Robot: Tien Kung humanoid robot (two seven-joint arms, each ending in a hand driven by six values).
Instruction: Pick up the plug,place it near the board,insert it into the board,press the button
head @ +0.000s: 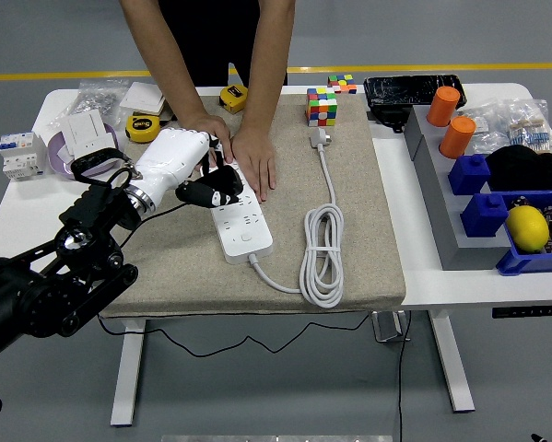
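Observation:
A white power strip (241,219) lies on the beige mat (368,221). Its grey plug (320,138) lies at the mat's far side, right of the strip, with the white cable coiled (322,250) beside it. My left hand (213,191), white with black fingers, hovers over the strip's left half with its fingers curled and a black plug with its black cable in them. A person at the far side presses one hand (255,158) on the strip's far end. The person's other hand (205,123) is partly hidden behind my hand. My right arm is out of view.
A Rubik's cube (322,107) stands behind the grey plug. Two tape measures (144,128) (235,97), wall sockets (89,140) and a breaker (19,153) lie at the left. Orange cylinders (444,105), blue bins (486,215) and a lemon (527,227) fill the right.

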